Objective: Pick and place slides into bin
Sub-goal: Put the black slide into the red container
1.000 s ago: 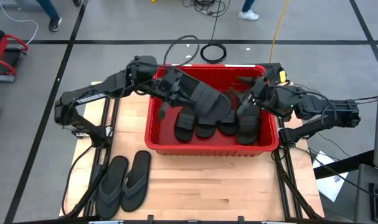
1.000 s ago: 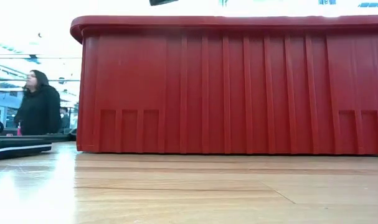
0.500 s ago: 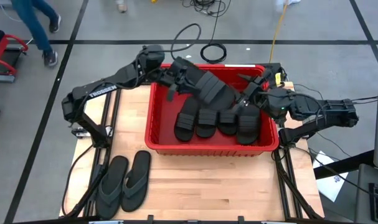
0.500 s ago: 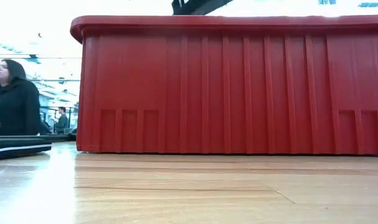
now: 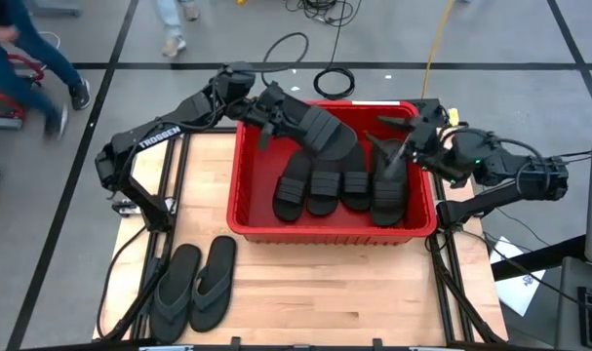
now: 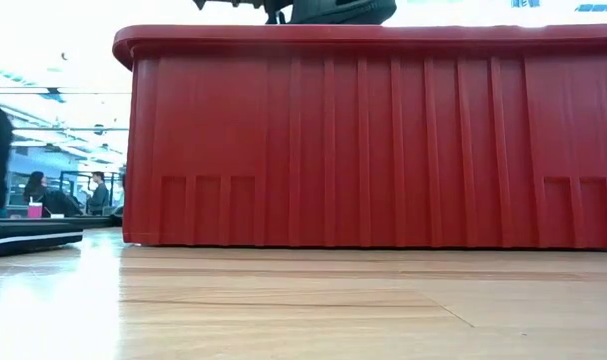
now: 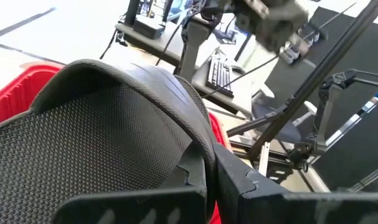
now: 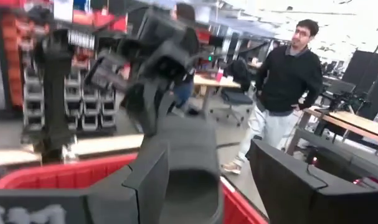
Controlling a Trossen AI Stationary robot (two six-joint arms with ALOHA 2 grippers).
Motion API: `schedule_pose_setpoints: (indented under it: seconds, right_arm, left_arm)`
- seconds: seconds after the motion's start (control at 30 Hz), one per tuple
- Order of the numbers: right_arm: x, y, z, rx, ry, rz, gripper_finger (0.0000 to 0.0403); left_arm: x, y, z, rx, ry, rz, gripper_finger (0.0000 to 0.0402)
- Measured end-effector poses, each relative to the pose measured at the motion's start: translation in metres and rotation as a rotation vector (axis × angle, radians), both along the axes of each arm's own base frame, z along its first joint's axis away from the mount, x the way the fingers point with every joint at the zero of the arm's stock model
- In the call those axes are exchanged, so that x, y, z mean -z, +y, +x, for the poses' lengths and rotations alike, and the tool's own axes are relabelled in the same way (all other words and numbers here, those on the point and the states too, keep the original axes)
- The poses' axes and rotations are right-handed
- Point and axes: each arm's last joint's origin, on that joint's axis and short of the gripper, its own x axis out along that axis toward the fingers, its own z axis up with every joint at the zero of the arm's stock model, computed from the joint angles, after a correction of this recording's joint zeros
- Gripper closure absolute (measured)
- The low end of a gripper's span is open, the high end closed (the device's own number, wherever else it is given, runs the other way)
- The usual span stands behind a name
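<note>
High view: left jaws clamp a slide [image 5: 315, 132] over the bin's [image 5: 330, 232] back rim; right jaws gape.

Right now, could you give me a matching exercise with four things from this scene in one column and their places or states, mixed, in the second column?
Things:
1. large red plastic ribbed bin
2. two dark grey rubber thong flip-flops
3. left tool
4. right tool

Places or states:
A. open, above the bin's right part
B. shut on a black ribbed-strap slide over the bin's far left corner
C. lying side by side on the wooden table, outside the bin
D. holds four black slides in a row

Pairs: 1-D, 2-C, 3-B, 4-A
</note>
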Motion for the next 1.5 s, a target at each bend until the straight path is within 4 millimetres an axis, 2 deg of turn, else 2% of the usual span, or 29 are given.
schedule_pose_setpoints:
  seconds: [0.13, 0.27, 0.4, 0.57, 0.67, 0.8, 0.97, 1.1, 1.2, 1.33, 1.5]
  right_arm:
    - [0.014, 0.002, 0.014, -0.003, 0.178, -0.117, 0.0193]
    - [0.023, 0.002, 0.037, 0.101, 0.286, -0.241, 0.0193]
    - [0.029, 0.003, 0.064, 0.223, 0.389, -0.409, 0.0193]
    - [0.046, 0.007, 0.087, 0.200, 0.521, -0.518, 0.0193]
    - [0.054, 0.012, 0.092, 0.189, 0.578, -0.542, 0.0193]
    - [0.052, 0.018, 0.089, 0.199, 0.583, -0.558, 0.0193]
    - [0.044, 0.018, 0.080, 0.201, 0.513, -0.495, 0.0196]
    - [0.018, 0.017, 0.061, 0.111, 0.333, -0.352, 0.0219]
    - [0.004, 0.012, 0.048, 0.100, 0.326, -0.283, 0.0239]
    - [0.001, 0.002, 0.041, -0.052, 0.378, -0.135, 0.0262]
    - [-0.002, -0.024, 0.037, -0.323, 0.402, 0.204, 0.0274]
  left_arm:
    - [0.000, 0.004, -0.003, 0.017, 0.001, -0.030, 0.0401]
    - [-0.001, 0.003, -0.003, 0.051, 0.006, -0.071, 0.0401]
    - [0.006, 0.000, 0.005, 0.092, 0.026, -0.112, 0.0401]
    - [0.016, 0.002, 0.017, 0.130, 0.040, -0.160, 0.0401]
    - [0.017, 0.002, 0.017, 0.125, 0.051, -0.173, 0.0401]
    - [0.017, 0.006, 0.014, 0.139, 0.043, -0.169, 0.0401]
    - [0.017, 0.008, 0.012, 0.176, 0.042, -0.182, 0.0401]
    - [0.023, 0.006, 0.009, 0.214, 0.094, -0.199, 0.0401]
    - [0.026, 0.005, 0.009, 0.220, 0.114, -0.196, 0.0401]
    - [0.028, 0.000, 0.009, 0.262, 0.116, -0.186, 0.0401]
    - [0.029, -0.012, 0.012, 0.355, 0.118, -0.194, 0.0401]
